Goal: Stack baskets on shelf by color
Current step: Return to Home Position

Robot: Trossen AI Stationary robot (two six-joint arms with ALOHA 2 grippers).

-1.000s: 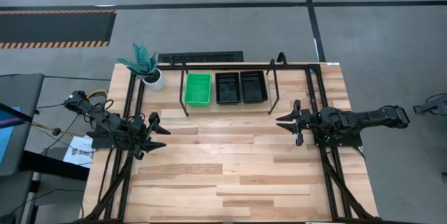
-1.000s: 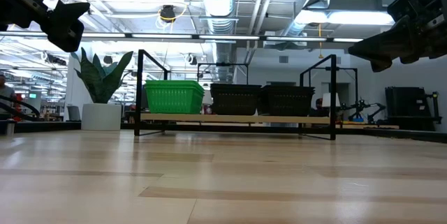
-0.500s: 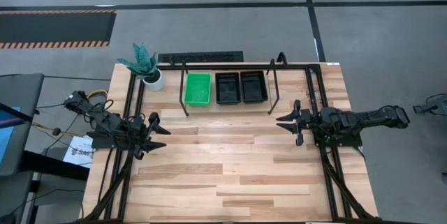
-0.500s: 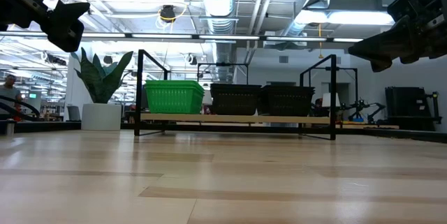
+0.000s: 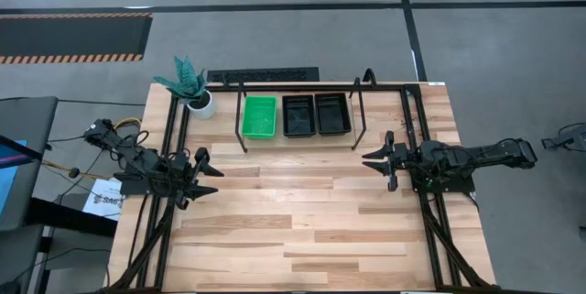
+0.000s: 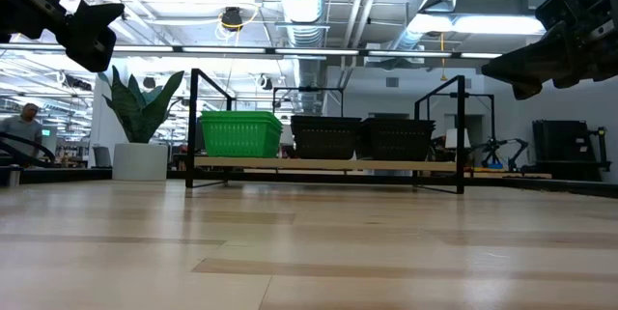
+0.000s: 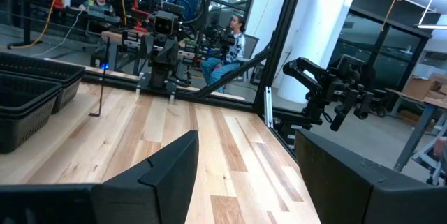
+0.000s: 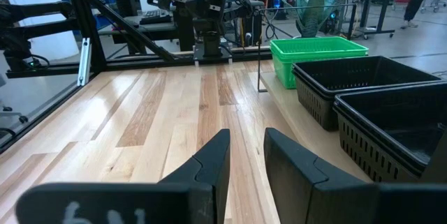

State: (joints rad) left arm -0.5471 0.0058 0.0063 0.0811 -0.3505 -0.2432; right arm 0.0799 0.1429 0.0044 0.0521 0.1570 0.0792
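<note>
A green basket (image 5: 259,115) and two black baskets (image 5: 298,115) (image 5: 332,114) stand side by side on the board of the shelf (image 6: 328,163) at the table's far edge. The low view shows the green basket (image 6: 239,133) to the left of the black baskets (image 6: 362,137). My left gripper (image 5: 212,181) hovers open above the table's left side, well short of the shelf. My right gripper (image 5: 371,163) hovers open at the right side, near the shelf's right end. The right wrist view shows the green basket (image 8: 318,56) and the black ones (image 8: 370,84) off to one side.
A potted plant (image 5: 192,88) stands at the far left corner beside the shelf. Black frame rails (image 5: 426,212) run along the table's left and right sides. Bare wood (image 5: 293,212) stretches between the arms and toward the near edge. A person (image 6: 24,131) is far behind the table.
</note>
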